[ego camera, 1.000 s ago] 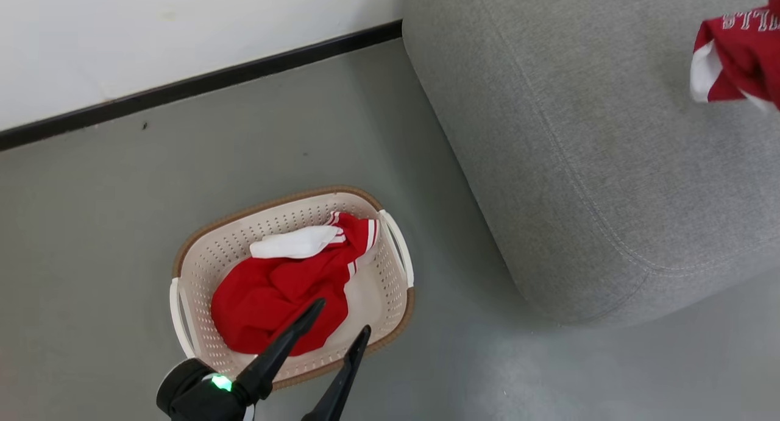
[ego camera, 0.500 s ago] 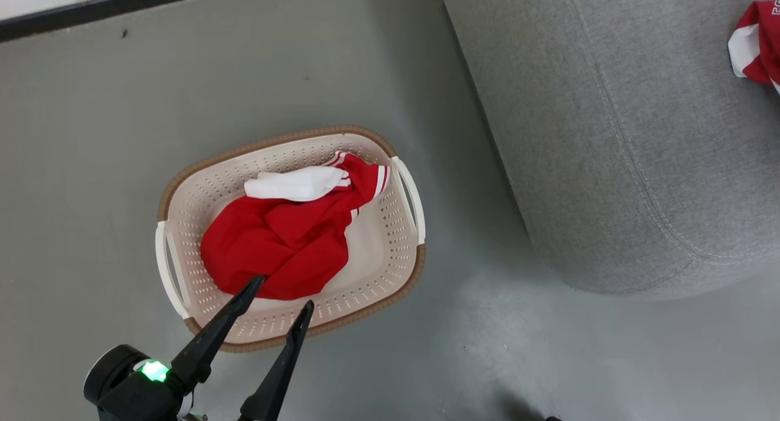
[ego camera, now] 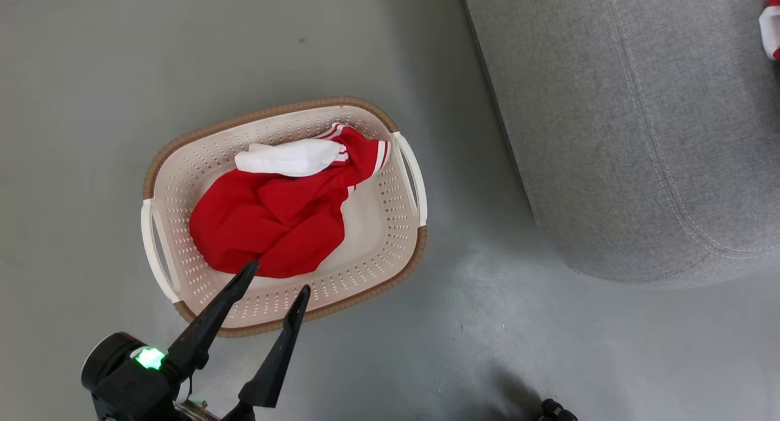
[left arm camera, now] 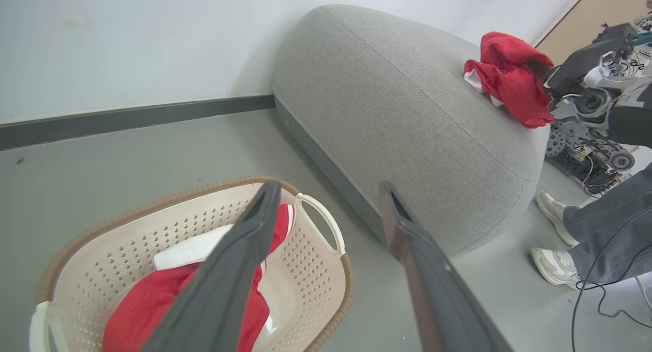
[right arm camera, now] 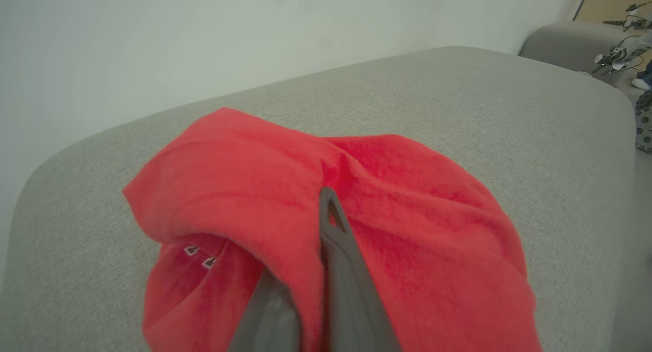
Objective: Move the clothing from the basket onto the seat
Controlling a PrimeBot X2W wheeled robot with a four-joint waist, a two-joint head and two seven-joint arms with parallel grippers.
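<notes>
L claw (ego camera: 278,276) spread, over basket (ego camera: 390,238) near rim | R claw (right arm camera: 326,204) pinching red garment (right arm camera: 407,199) on seat (ego camera: 609,134) | 2nd garment (ego camera: 268,223) in basket; we reckon soft, light, floppy; we'd grab raised fold mid-bundle.

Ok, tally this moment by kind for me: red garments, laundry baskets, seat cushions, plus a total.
Red garments: 2, the basket garment and the seat garment
Laundry basket: 1
Grey seat cushion: 1
Total: 4
</notes>
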